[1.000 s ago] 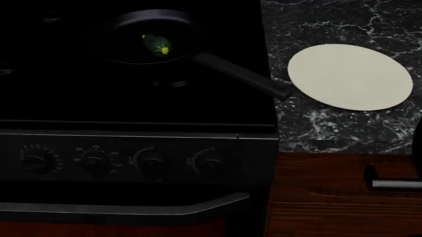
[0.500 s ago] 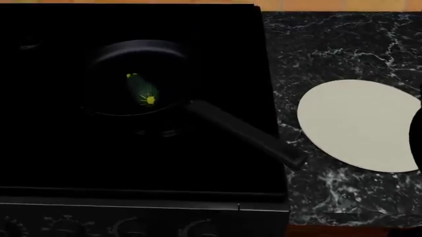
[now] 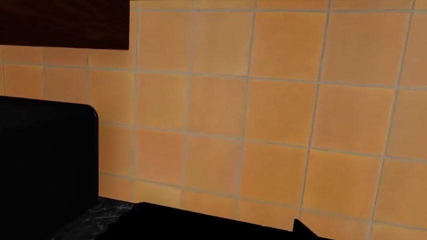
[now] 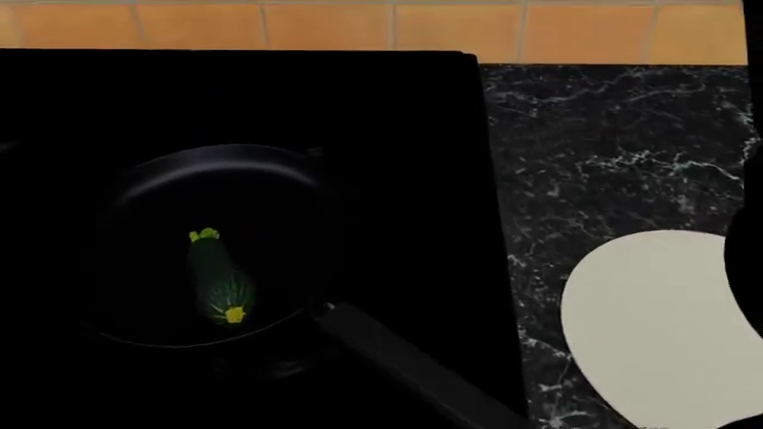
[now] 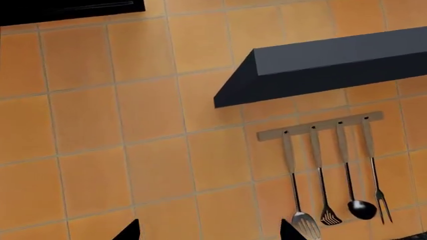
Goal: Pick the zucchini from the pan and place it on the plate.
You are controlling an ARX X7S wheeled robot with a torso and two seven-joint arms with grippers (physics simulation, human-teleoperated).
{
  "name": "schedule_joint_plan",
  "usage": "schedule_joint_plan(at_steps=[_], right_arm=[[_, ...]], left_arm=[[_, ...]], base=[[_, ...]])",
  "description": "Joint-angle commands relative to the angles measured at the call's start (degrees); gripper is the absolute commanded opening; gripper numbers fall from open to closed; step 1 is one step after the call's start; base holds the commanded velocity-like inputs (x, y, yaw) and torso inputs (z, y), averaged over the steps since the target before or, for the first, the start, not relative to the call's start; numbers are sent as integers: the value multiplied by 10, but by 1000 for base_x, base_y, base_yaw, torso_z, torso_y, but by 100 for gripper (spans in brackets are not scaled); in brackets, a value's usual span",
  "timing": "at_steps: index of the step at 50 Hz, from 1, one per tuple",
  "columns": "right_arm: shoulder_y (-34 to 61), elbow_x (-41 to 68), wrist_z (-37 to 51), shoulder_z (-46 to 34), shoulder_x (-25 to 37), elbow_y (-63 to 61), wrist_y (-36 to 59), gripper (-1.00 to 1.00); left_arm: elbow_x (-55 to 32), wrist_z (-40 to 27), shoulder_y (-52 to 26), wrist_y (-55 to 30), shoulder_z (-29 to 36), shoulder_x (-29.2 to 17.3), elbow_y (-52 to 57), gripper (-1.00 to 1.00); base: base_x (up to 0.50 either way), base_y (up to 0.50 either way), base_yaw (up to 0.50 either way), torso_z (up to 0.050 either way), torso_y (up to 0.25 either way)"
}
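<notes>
The zucchini [image 4: 218, 275], dark green with yellow-green ends, lies inside the black pan [image 4: 143, 223] on the black stove at the head view's left. The pan's handle [image 4: 406, 371] points toward the lower right. The cream-white plate [image 4: 656, 331] lies on the marble counter at the right, cut by the frame edge. Neither gripper shows in the head view. My right gripper [image 5: 208, 232] is open and empty, facing the tiled wall. My left gripper [image 3: 217, 235] shows one fingertip [image 3: 303, 231] set wide of centre, holding nothing; the other is lost against a black shape.
The black stove top [image 4: 394, 179] fills the left; the dark marble counter [image 4: 608, 152] lies right of it, with an orange tiled wall [image 4: 357, 25] behind. A dark shape [image 4: 748, 268] overlaps the plate's right edge. A range hood [image 5: 333, 60] and hanging utensils [image 5: 333, 170] are on the wall.
The head view has shifted forward: pan, zucchini and plate sit lower and larger in frame, the stove knobs and drawer handle have left view, and the tiled wall now shows at the top.
</notes>
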Motion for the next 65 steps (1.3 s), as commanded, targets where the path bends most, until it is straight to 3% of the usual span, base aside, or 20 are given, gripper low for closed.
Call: schedule_joint_plan(at_steps=[1, 21, 25, 30, 37, 44, 65], right_arm=[[-14, 2, -12, -2, -4, 5, -20, 100], [-7, 56, 33, -2, -1, 21, 13, 100], [-1, 105, 61, -16, -7, 31, 26, 100], [20, 261, 177, -23, -16, 62, 27, 100], [9, 432, 317, -91, -22, 115, 2, 100], [-1, 504, 377, -178, -37, 181, -21, 100], [-65, 565, 442, -381, -82, 253, -61, 100]], left_arm=[[9, 12, 7, 0, -11, 11, -14, 100], [3, 5, 9, 0, -11, 11, -14, 100], [-16, -13, 14, 0, -14, 11, -11, 100], [-16, -16, 18, 1, -17, 11, -10, 100], [-4, -8, 20, 1, -21, 11, -7, 100], [-29, -29, 31, 4, -35, 8, -4, 100], [-109, -102, 67, 33, -81, 0, -13, 100]], base=[[422, 0, 0, 0, 0], [40, 0, 0, 0, 1], [0, 0, 0, 0, 0], [0, 0, 0, 0, 0], [0, 0, 0, 0, 0], [0, 0, 0, 0, 0], [0, 0, 0, 0, 0]])
